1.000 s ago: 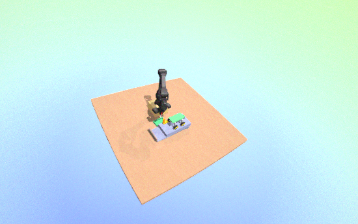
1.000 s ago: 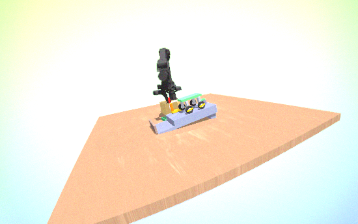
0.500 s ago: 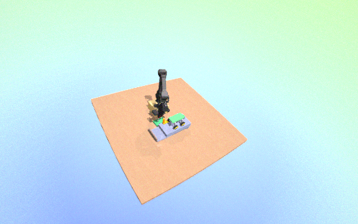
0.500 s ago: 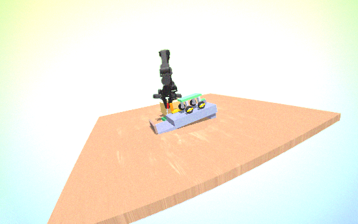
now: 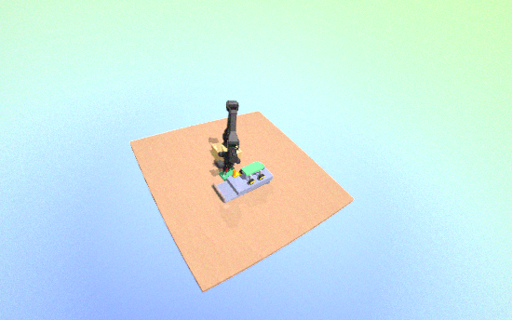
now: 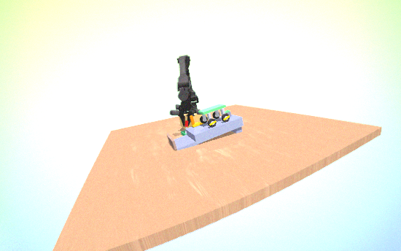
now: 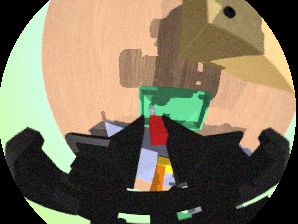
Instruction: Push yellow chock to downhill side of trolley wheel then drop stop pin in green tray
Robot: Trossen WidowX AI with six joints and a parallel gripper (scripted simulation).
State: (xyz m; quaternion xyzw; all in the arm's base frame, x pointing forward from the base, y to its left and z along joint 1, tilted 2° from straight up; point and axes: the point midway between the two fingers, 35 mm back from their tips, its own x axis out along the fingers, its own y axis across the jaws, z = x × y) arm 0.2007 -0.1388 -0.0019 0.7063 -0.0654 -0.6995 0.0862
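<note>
My gripper (image 5: 227, 169) (image 6: 187, 122) (image 7: 152, 117) is slightly open low over the green tray (image 5: 222, 176) (image 6: 184, 133) (image 7: 175, 90). The stop pin's red head (image 5: 226, 170) (image 6: 187, 124) (image 7: 158, 132) is still between the fingertips, with a narrow gap on its left in the wrist view; its grey shaft points over the tray. The yellow chock (image 5: 238, 175) (image 6: 197, 125) (image 7: 158, 177), orange handle upright, sits on the ramp (image 5: 251, 188) (image 6: 215, 133) (image 7: 146, 164), apparently against the trolley's far downhill wheel. The green-topped trolley (image 5: 253, 168) (image 6: 212, 109) stands on the ramp's upper part.
A beige block (image 5: 216, 151) (image 7: 220, 42) with a dark hole stands behind the tray, near the arm. The ramp's lower end, with a raised lip, lies beside the tray. The chock's handle is close beside the fingers.
</note>
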